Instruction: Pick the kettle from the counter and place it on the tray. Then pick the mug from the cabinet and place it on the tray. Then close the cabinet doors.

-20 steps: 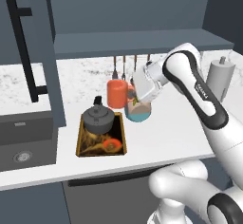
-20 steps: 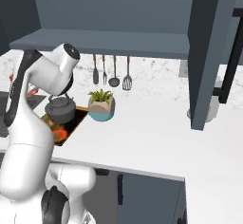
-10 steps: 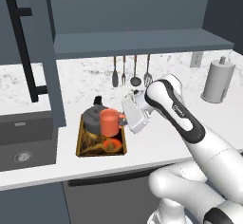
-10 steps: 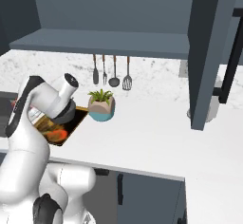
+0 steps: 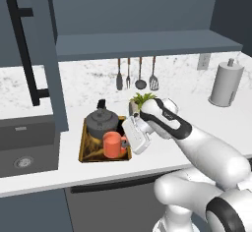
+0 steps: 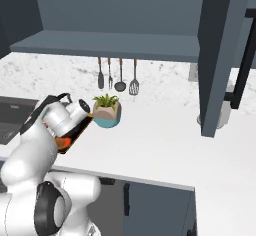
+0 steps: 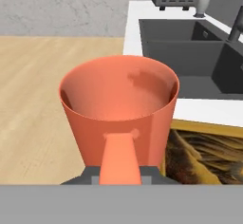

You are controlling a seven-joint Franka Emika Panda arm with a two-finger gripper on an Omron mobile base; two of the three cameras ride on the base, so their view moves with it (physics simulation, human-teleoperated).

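The mug [image 5: 112,144] is held upright above the front of the tray [image 5: 86,147], just before the kettle [image 5: 102,121], which fills the tray's back half. The tray lies on the counter [image 5: 206,118], its left rim close to the sink [image 5: 24,147] and its front rim close to the counter's edge; open worktop stretches to the right. One mug, one kettle, one tray, one plant pot [image 6: 106,115] just right of the tray, four utensils [image 5: 135,73] hanging on the backsplash. The gripper [image 5: 126,142] reaches in from the right and clamps the mug's handle [image 7: 120,156] — jaws narrow, closed on it. Both cabinet doors [image 5: 34,54] stand open.
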